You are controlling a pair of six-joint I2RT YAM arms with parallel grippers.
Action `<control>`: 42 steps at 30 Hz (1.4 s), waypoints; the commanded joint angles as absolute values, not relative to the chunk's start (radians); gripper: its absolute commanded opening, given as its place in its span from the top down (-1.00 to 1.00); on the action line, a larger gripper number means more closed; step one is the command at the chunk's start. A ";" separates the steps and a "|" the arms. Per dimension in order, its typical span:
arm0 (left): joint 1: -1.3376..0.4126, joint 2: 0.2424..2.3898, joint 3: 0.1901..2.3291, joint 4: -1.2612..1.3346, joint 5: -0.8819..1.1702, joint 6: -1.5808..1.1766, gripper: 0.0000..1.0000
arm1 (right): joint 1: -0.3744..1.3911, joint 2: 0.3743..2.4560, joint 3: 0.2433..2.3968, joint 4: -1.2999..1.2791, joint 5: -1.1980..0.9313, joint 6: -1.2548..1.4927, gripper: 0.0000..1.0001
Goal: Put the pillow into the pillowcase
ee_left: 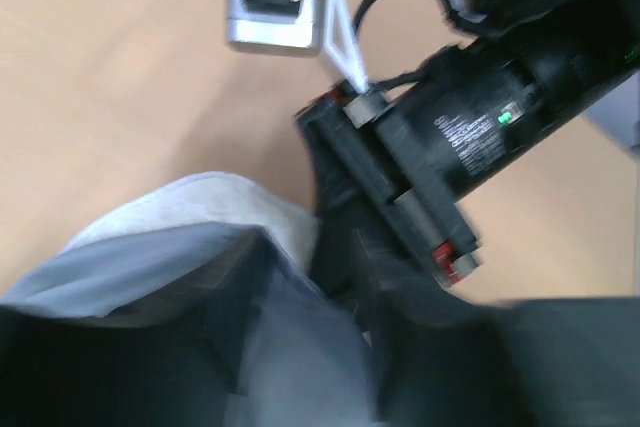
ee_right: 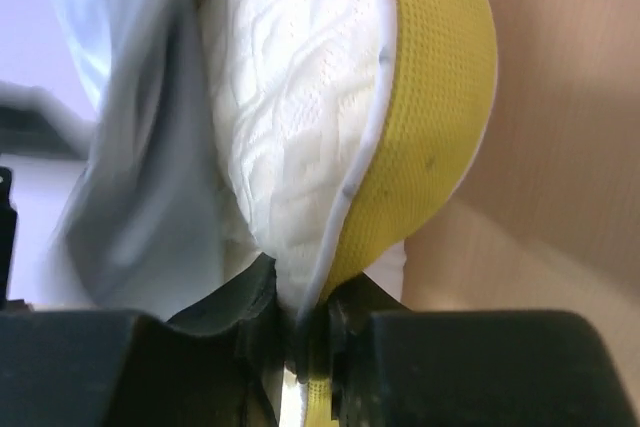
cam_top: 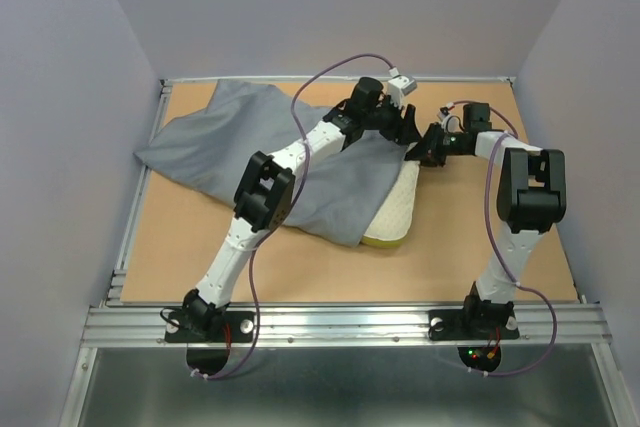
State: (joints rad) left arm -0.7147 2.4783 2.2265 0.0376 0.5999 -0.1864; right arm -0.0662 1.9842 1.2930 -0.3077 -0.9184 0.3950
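Tabletop (cam_top: 200, 257) carries it all. Pillowcase (cam_top: 250, 162) lies wrinkled from 9 o'clock to the centre, mouth facing 3 o'clock, I'd guess so both arms can feed it from that side. Pillow (cam_top: 395, 209) is mostly hidden by the cloth, only its yellow-banded end poking out at the case's 4 o'clock corner. Right gripper (ee_right: 305, 332) has its fingers pinched on the pillow's seam edge, which looks like a grip for shoving it deeper. Left gripper (cam_top: 405, 127) sits over the grey cloth at the mouth, probably to hold it open. Its wrist view is too blurry to tell whether the fingers are spread or pinching.
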 commanded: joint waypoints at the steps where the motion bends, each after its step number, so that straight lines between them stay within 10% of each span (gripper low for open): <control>1: -0.654 2.216 2.133 0.008 0.560 -0.063 -0.49 | -0.072 1.957 1.295 -0.198 -0.914 0.448 -0.06; 3: -0.612 2.095 1.963 0.002 0.457 0.071 -0.93 | -0.084 1.912 1.238 -0.207 -0.907 0.439 -0.99; 21: -0.621 1.095 0.844 -0.107 0.238 0.032 -0.89 | 0.139 1.716 0.905 -0.545 -0.902 0.073 -1.00; 24: -0.716 1.036 0.751 -0.048 0.152 0.034 -0.89 | 0.150 1.747 0.908 -0.421 -0.972 0.194 -0.60; 30: -0.795 1.094 0.750 -0.017 0.011 0.031 -0.86 | 0.152 1.654 0.974 -0.004 -1.066 0.677 0.99; 42: -0.899 1.184 0.788 -0.005 -0.106 -0.098 -0.81 | 0.167 1.595 0.992 0.571 -0.908 1.269 0.99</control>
